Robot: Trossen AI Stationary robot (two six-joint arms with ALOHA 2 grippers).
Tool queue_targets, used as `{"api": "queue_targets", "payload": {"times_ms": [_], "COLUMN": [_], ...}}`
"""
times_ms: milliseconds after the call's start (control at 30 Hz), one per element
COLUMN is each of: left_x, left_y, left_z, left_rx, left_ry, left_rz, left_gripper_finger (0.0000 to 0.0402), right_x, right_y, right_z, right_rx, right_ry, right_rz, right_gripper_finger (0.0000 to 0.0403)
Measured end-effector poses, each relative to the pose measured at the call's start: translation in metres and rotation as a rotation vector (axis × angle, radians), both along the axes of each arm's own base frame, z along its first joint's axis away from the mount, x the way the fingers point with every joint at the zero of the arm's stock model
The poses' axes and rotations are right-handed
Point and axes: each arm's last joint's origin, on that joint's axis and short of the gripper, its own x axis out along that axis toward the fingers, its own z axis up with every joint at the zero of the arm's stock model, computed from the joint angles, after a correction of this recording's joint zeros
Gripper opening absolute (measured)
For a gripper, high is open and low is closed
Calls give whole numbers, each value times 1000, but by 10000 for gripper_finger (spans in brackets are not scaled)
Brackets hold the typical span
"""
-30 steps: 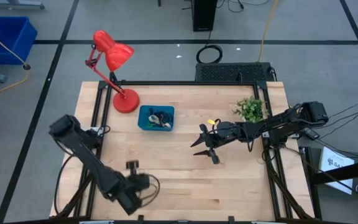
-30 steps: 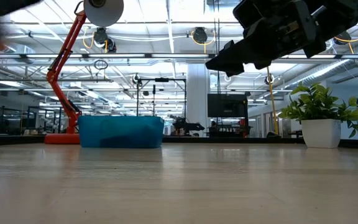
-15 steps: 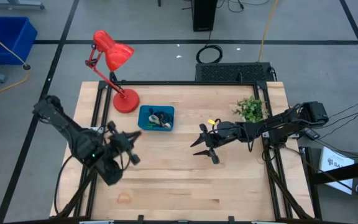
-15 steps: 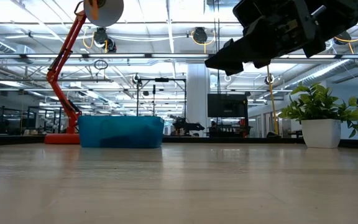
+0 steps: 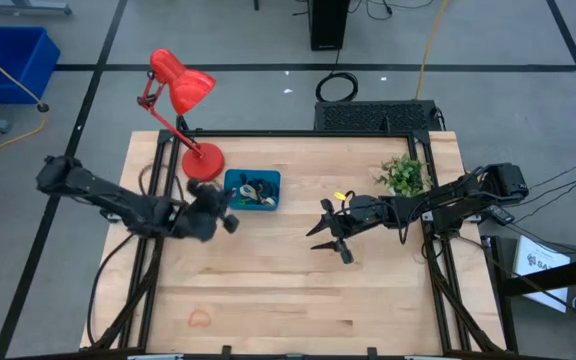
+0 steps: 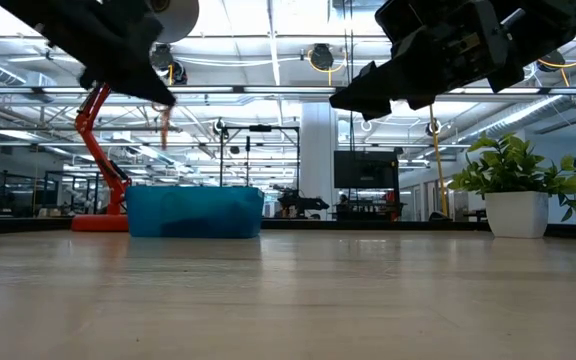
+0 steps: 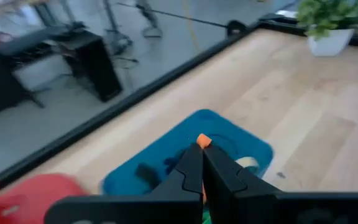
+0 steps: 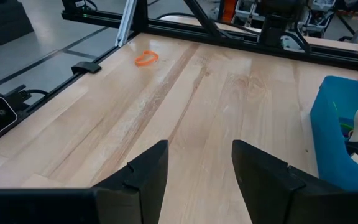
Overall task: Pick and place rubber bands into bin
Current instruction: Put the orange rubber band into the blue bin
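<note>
teal bin [image 6: 195,211] beside red lamp [image 6: 106,150]

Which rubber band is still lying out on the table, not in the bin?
The orange rubber band near the table's front edge. It lies alone on bare wood; another orange one is pinched in the left gripper, and the rest sit inside the bin.
</note>
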Motion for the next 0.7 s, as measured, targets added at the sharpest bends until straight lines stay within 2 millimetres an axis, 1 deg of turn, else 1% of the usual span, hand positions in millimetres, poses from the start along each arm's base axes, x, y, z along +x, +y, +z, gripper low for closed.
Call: {"api": "queue_targets", "payload": {"times_ms": [100, 200, 367, 500, 700], "left_x": [10, 16, 14, 9, 2], "left_y": [19, 37, 59, 68, 74], "left_z": [-8, -11, -25, -40, -69], "left_rx": [-25, -36, -59, -91, -135], "left_ry": [-39, -106, -134, -143, -112], "left_rz": [-66, -118, -129, -142, -90], "left_gripper_finger": [2, 2, 2, 2, 3], "right_x": [0, 0, 0, 0, 0], "right_y": [0, 0, 0, 0, 0], "right_z": [0, 0, 0, 0, 0], "right_rx": [0, 0, 0, 0, -2], "right_ry": [0, 0, 0, 1, 0], "right_rz": [0, 0, 0, 0, 1], "right_gripper_finger": [172, 173, 172, 173, 172]}}
